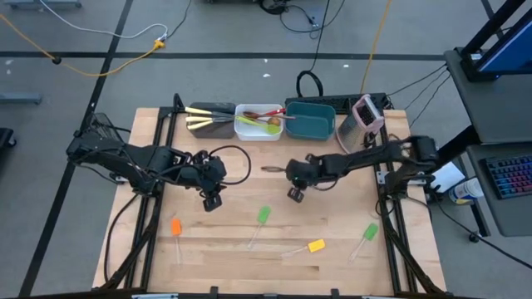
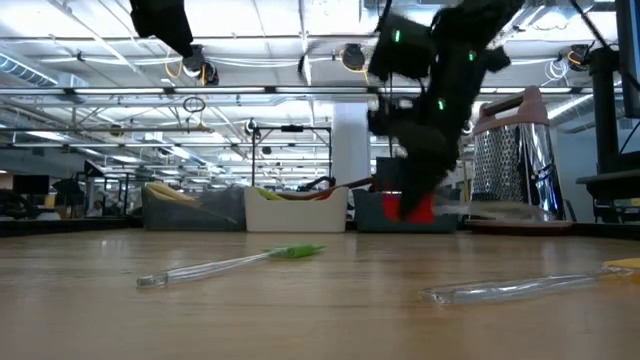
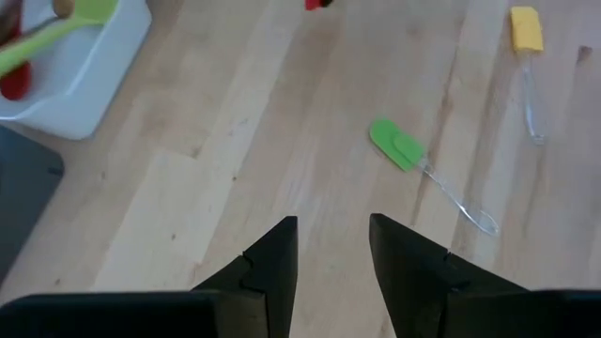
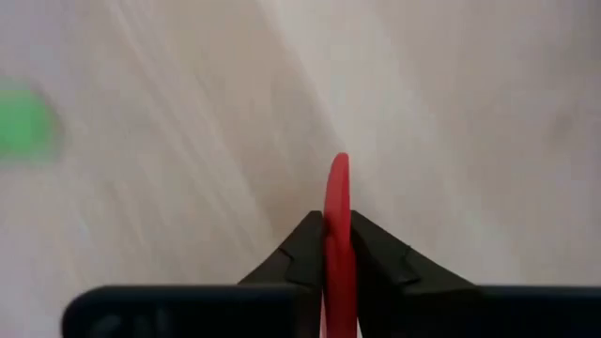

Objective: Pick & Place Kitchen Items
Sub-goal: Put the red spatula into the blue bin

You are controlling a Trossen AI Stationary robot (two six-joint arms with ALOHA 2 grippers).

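Observation:
My right gripper [image 1: 295, 193] is at mid-table, shut on a thin red utensil [image 4: 338, 188]. The utensil shows edge-on in the right wrist view and as a red patch [image 2: 410, 207] under the gripper [image 2: 415, 185] in the low view. My left gripper [image 1: 212, 199] hovers left of centre, open and empty [image 3: 333, 244]. Lying flat on the table are a green-headed spatula [image 1: 263, 216], also in the left wrist view [image 3: 399, 148] and the low view [image 2: 290, 252], an orange-headed one [image 1: 176, 226], a yellow-headed one [image 1: 316, 246] and a second green one [image 1: 370, 232]. My right gripper pinches the red utensil's flat sides [image 4: 338, 235] between its two fingers, which point down from above. The red part sticks out past the fingertips, edge-on to the wrist camera. In the low view its lower end seems just clear of the table. Which part of the utensil this is cannot be told.
Along the far edge stand a dark tub with cream-handled knives [image 1: 211, 120], a white tub with spoons [image 1: 258, 122], a teal tub [image 1: 310, 120] and a pink-and-grey appliance [image 1: 366, 114]. Bare wood lies between the two grippers and the spatulas.

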